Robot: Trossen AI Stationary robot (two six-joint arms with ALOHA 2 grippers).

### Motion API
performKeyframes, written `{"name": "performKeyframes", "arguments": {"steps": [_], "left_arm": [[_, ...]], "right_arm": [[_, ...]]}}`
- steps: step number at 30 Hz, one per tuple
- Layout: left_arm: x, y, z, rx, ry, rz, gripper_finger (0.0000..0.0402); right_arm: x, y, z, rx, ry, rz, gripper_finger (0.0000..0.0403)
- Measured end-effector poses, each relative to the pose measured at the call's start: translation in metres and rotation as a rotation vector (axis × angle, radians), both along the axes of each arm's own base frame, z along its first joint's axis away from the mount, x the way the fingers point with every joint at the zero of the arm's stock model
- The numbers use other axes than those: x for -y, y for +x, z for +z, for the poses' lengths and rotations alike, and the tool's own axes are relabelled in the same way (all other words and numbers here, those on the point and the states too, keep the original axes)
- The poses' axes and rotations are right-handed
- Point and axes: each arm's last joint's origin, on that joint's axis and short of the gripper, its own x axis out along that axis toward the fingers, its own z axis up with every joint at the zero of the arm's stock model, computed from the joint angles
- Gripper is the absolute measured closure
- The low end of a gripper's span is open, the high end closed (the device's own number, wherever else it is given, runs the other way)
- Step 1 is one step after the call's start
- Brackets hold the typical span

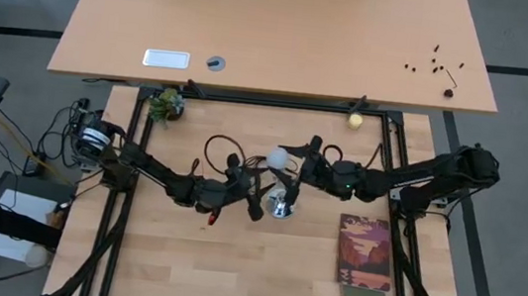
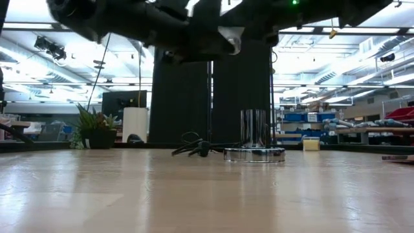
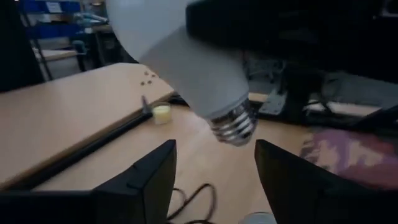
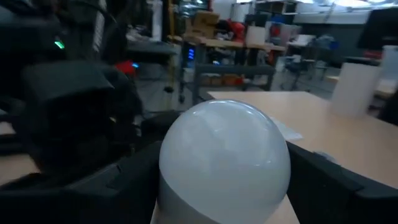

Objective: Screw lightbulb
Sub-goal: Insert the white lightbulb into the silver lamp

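No readable writing or brand anywhere. Small white pear-shaped lightbulb [image 1: 279, 158] w/ greyish screw base is up in the air over the wooden table [image 1: 230, 274], pinched at its globe betw. right gripper [image 4: 221, 186] jaws. Left gripper [image 3: 214, 177] jaws spread, empty, bulb's threaded base just ahead of them. Silver round socket [image 2: 255, 153] stands on table below.

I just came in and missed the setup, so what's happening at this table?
The right gripper holds the lightbulb in the air over the middle of the table, its fingers on either side of the white globe. The left gripper is moving, open, just before the bulb's screw base, not touching it. The silver socket stands on the table below, its black cord trailing off. The bulb is not yet in the socket.
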Motion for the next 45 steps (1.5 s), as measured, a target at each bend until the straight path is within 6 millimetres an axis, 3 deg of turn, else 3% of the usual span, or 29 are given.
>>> {"name": "performKeyframes", "arguments": {"steps": [4, 16, 25, 33, 45], "left_arm": [[-0.002, 0.009, 0.008, -0.019, 0.028, 0.008, 0.0179], [-0.005, 0.009, 0.013, 0.001, 0.03, 0.151, 0.0179], [-0.003, 0.01, 0.013, -0.011, 0.035, 0.044, 0.0179], [0.006, 0.008, 0.011, -0.106, 0.153, 0.037, 0.0179], [0.005, 0.008, 0.01, -0.131, 0.181, 0.067, 0.0246]], "right_arm": [[-0.001, 0.007, 0.001, 0.01, -0.038, -0.037, 0.0104], [-0.012, 0.005, 0.003, 0.008, -0.09, -0.029, 0.0104], [-0.018, 0.004, 0.0, -0.026, -0.092, -0.019, 0.0106], [-0.02, -0.003, -0.002, -0.139, -0.043, 0.011, 0.0105], [-0.025, -0.005, -0.002, -0.147, -0.059, -0.01, 0.0102]]}}
